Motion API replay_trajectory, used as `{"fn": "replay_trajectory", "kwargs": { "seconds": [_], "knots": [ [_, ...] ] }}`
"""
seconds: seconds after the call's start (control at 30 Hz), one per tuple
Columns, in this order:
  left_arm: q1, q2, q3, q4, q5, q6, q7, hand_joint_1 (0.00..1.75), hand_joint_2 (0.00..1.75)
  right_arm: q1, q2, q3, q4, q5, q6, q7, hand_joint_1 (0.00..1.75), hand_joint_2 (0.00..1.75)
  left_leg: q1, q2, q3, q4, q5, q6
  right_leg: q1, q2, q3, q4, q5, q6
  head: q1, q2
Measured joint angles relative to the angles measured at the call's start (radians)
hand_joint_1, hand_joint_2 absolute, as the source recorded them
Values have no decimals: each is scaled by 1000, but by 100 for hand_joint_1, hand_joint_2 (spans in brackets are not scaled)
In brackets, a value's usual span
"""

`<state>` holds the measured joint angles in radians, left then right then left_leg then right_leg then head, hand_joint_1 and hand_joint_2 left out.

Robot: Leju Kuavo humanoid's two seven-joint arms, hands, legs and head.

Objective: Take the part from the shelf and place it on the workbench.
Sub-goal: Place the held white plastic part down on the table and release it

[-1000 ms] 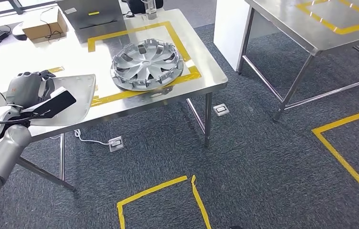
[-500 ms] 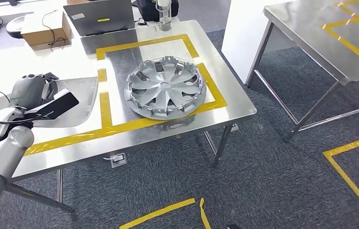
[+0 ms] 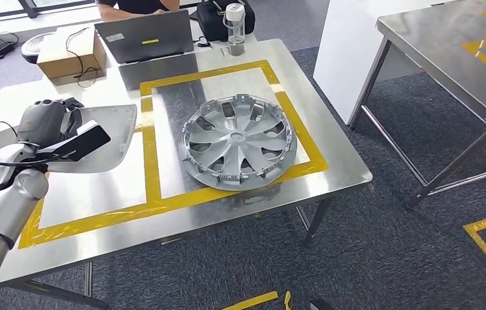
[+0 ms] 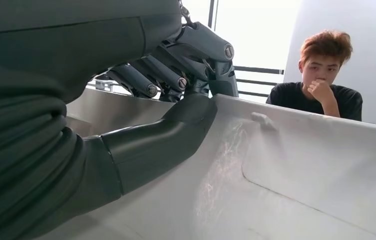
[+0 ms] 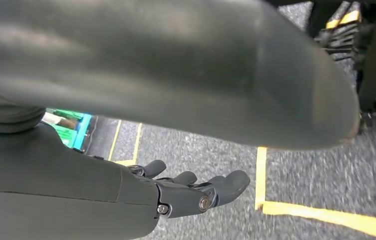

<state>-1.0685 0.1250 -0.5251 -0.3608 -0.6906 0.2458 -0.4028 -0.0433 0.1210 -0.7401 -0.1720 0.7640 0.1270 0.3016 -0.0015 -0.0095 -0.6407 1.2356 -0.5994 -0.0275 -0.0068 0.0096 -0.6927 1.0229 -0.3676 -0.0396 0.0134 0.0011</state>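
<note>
— Silver-grey, flat and panel-shaped, the plastic part is held by the left hand above the left side of the stainless steel workbench. How is the grip made?

— In the left wrist view the thick grey thumb is pressed on the inner face of the part, and the darker fingers are curled over its upper edge from behind. The part is pinched between them.

— Is the part already laid down on the workbench?

— It cannot be told for sure. In the head view the part is seen tilted over the area outlined with yellow tape, and the silver left arm is bent, with the forearm raised from below towards the workbench edge.

— And the right hand?

— The right hand is seen hanging over dark grey carpet with yellow tape lines. Nothing is held in it; its fingers are loosely bent and a little apart.

— What else is placed on the workbench?

— A round silver hubcap is lying inside the right taped frame, well apart from the part. At the far edge a grey laptop, a brown cardboard box and a clear water bottle are standing. A person in a black shirt is seated behind the workbench.
</note>
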Motion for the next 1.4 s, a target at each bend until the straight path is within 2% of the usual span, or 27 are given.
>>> {"fn": "replay_trajectory", "kwargs": {
  "seconds": [0.03,0.07,0.13,0.17,0.2,0.3,0.43,0.63,0.83,0.97,1.07,1.2,1.4],
  "knots": [
    [0,0,0,1,-2,2,0,175,175,0,0,0,0,1,0,3,0,0,5,2,20,-66,49,-5,-4,-1,4,3,-5,5,0,0],
    [-1,1,0,1,-3,4,0,175,175,0,0,0,0,1,0,5,0,0,8,4,37,-127,81,-9,-7,-1,6,7,-9,11,0,0],
    [-3,1,0,2,-5,7,0,175,175,-1,0,0,0,2,0,7,0,0,6,7,55,-198,111,-3,-9,-1,5,10,-12,26,-2,0],
    [-3,0,-1,3,-6,8,1,175,175,-2,0,0,0,3,0,7,0,0,5,8,55,-203,108,2,-7,-2,4,11,-14,30,-2,0],
    [-3,-1,-1,3,-7,8,1,175,175,-1,0,0,0,3,0,6,0,0,5,7,56,-204,114,7,-5,-3,3,9,-14,25,-3,0],
    [-2,-1,-1,4,-11,8,4,175,175,1,-1,0,0,6,-1,9,0,0,5,1,57,-206,123,15,-3,-6,8,1,-8,7,-3,0],
    [-2,-1,-1,8,-16,10,5,175,175,-1,-1,0,0,8,0,9,0,0,4,-2,57,-206,122,26,-3,-9,17,-12,-3,19,-3,0],
    [2,2,-1,16,-32,20,17,175,175,-1,-2,0,0,14,1,9,0,0,1,-2,57,-205,120,33,-7,-9,22,-20,-1,50,-3,0],
    [4,16,-6,28,-70,33,46,175,175,-1,-4,0,0,23,14,9,0,0,0,-2,57,-205,119,34,-8,-9,21,-20,-4,58,-3,0],
    [4,27,-14,41,-102,40,99,0,175,-1,-6,0,0,25,15,9,0,0,0,-2,58,-206,119,34,-8,-9,21,-19,-5,59,-3,0],
    [4,33,-25,52,-129,54,135,0,175,-1,-8,0,0,25,15,9,0,0,1,-1,58,-206,119,33,-7,-9,20,-18,-5,59,-3,0],
    [4,36,-31,63,-132,74,144,0,0,-2,-11,0,0,23,11,9,0,0,1,-1,58,-206,119,33,-7,-9,20,-17,-5,59,-3,0],
    [4,37,-34,75,-141,82,145,0,0,-2,-11,0,0,23,11,9,0,0,1,-1,58,-206,119,33,-7,-9,20,-17,-5,59,-3,0]
  ]
}}
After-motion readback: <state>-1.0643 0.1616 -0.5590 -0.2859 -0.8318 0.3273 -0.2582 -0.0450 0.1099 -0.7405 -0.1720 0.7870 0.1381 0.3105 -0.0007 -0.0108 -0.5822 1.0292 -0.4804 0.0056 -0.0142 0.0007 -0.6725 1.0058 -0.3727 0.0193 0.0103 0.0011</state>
